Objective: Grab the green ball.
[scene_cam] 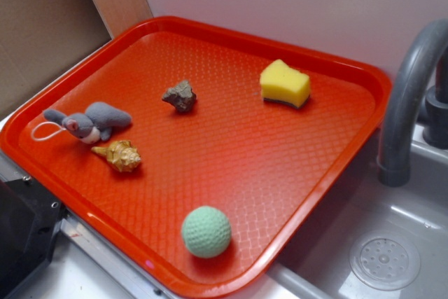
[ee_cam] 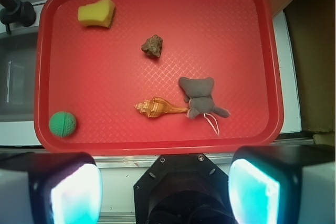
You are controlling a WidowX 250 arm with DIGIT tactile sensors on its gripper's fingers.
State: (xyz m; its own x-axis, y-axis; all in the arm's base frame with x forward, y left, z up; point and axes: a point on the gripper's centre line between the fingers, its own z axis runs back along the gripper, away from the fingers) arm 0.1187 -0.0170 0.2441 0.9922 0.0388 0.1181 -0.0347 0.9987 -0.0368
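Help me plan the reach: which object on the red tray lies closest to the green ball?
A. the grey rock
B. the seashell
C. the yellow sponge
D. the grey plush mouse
B: in both views the seashell sits nearer the green ball than anything else on the red tray.

jaws: black, glowing cyan-white pads (ee_cam: 76, 192) | mount (ee_cam: 184, 190): black, angular, two small screws
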